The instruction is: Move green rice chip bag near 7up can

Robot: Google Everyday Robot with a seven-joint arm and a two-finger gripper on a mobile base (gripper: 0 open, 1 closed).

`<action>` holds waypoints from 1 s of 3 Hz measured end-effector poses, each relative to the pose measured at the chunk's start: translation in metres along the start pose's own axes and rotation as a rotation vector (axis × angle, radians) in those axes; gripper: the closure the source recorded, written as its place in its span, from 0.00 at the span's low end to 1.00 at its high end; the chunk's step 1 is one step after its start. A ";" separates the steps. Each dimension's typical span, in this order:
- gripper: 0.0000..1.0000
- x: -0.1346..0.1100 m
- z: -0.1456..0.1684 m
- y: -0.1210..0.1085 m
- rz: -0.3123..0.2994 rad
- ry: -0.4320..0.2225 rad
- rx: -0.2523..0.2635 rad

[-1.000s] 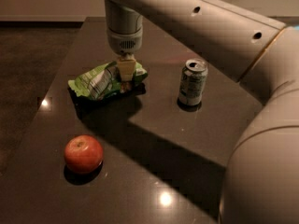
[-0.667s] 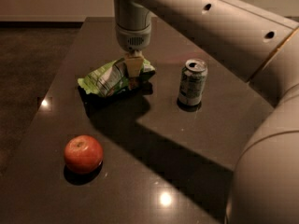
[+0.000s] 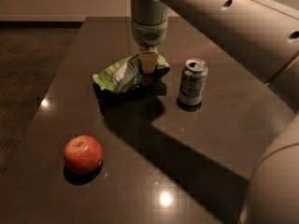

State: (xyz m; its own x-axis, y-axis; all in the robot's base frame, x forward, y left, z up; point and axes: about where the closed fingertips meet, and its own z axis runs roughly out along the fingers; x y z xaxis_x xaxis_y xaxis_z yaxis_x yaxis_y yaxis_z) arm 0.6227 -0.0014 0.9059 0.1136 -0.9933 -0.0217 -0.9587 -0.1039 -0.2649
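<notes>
**A:** Where do you have the gripper (image 3: 148,65) now?

**B:** I see it pointing straight down over the back part of the table (image 3: 224,125). Its fingers hold the right end of the green rice chip bag (image 3: 117,76). The rest of the bag sticks out to the left.

**A:** And the 7up can (image 3: 192,82)?

**B:** It stands upright just right of the gripper, near the bag but not touching it. Between them I see only dark tabletop. A red apple (image 3: 83,153) lies well apart, at the front left.

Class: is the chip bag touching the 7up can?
Apart: camera view shows bare table between chip bag and 7up can; gripper clamps the bag from above.
</notes>
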 end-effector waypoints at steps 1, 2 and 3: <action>0.62 0.017 -0.004 0.007 0.029 0.020 -0.010; 0.38 0.029 -0.003 0.018 0.057 0.026 -0.041; 0.15 0.035 -0.001 0.025 0.072 0.024 -0.063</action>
State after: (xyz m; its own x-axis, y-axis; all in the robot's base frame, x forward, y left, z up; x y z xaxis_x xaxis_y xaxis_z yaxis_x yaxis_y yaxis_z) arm 0.6025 -0.0390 0.8995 0.0382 -0.9992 -0.0152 -0.9788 -0.0343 -0.2020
